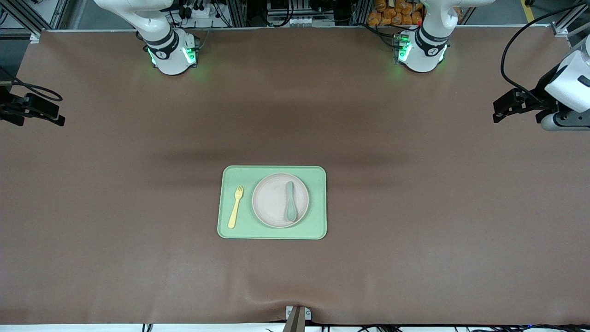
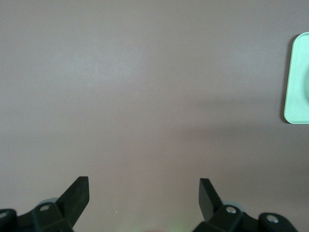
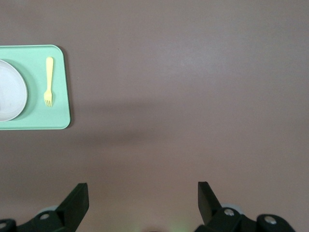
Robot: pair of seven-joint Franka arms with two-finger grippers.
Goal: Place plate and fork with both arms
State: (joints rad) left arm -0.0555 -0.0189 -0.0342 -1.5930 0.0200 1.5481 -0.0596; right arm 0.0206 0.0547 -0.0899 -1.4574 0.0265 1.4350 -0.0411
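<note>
The cream plate [image 1: 272, 200] sits on a pale green tray [image 1: 318, 203] at the table's middle. The yellow fork [image 1: 236, 206] lies on the tray beside the plate, toward the right arm's end. My left gripper [image 1: 500, 110] is open and empty over bare table at the left arm's end; its wrist view [image 2: 144, 186] shows only a tray corner [image 2: 297, 82]. My right gripper [image 1: 57, 117] is open and empty over bare table at the right arm's end. Its wrist view [image 3: 143, 191] shows the tray [image 3: 60, 87], the fork [image 3: 49, 81] and part of the plate [image 3: 9, 92].
A grey-green spoon [image 1: 290, 200] lies on the plate. A small metal mount [image 1: 297, 316] sits at the table's edge nearest the front camera. Brown table surface surrounds the tray on all sides.
</note>
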